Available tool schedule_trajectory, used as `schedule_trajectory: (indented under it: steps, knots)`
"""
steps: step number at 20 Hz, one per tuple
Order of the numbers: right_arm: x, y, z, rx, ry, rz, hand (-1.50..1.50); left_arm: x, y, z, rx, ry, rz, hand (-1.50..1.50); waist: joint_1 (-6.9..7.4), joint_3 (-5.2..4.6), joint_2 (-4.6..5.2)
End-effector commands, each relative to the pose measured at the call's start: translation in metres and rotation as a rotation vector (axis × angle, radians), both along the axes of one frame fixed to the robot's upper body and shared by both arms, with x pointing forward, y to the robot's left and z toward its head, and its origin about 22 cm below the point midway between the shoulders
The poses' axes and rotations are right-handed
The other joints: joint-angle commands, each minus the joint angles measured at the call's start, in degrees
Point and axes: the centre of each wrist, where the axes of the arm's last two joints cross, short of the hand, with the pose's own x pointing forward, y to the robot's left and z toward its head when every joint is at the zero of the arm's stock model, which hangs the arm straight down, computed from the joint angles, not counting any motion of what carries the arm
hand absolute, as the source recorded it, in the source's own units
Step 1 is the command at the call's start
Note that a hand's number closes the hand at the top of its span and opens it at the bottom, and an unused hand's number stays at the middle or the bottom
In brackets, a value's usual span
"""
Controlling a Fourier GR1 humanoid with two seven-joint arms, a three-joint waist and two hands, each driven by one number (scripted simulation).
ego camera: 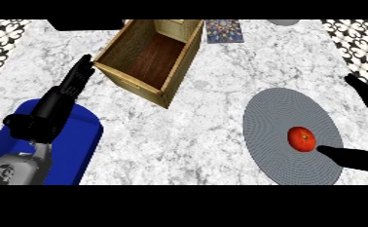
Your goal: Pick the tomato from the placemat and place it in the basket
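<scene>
**Head view: tomato on the mat, right hand beside it**

Head view looks steeply down on a white-and-grey marbled counter (215,99). A small, round red tomato (303,139) sits on a round grey ribbed placemat (277,123) at the right of the counter, right of the mat's middle. The robot's black right hand (345,157) comes in from the right edge. One dark finger or thumb lies over the mat with its tip just below and to the right of the tomato, close to it; whether they touch cannot be told. Another dark part of the same hand shows higher up at the right edge, apart from the tomato, so the hand is spread wide and holds nothing.

An open, rectangular woven basket in light brown with a dark wooden floor (115,58) stands at the upper left of the counter, well apart from the placemat, turned at an angle. Nothing shows inside it.

The black left hand (75,82) rests at the left, fingers straight and pointing up towards the basket's near left corner, just beside it. Its forearm lies over a blue rounded object (75,145) at the lower left.

A small multicoloured patterned card (224,31) lies just beyond the basket's far right corner.
</scene>
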Motion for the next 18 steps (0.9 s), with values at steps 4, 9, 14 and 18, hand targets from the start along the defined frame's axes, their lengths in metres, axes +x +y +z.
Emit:
schedule_trajectory:
  steps: [4,9,14,18]
  knots:
    - [-0.021,0.016,0.059,-0.201,0.391,-0.003,-1.5,-0.007,-0.008,-0.003,-0.001,-0.005,-0.016,0.0,0.91,0.17,-0.03]
    - [-0.032,0.019,0.105,-0.164,0.526,0.065,-1.5,-0.003,0.007,-0.008,-0.012,-0.013,-0.015,0.0,0.85,0.35,0.21]
    - [-0.048,-0.004,0.129,-0.102,0.499,0.02,-1.5,-0.008,-0.018,-0.018,0.006,-0.01,-0.02,0.0,0.87,0.49,0.22]
    - [-0.064,-0.018,0.122,-0.111,0.487,-0.008,-1.5,-0.004,-0.004,0.003,-0.001,0.003,-0.02,0.0,1.2,0.53,0.25]
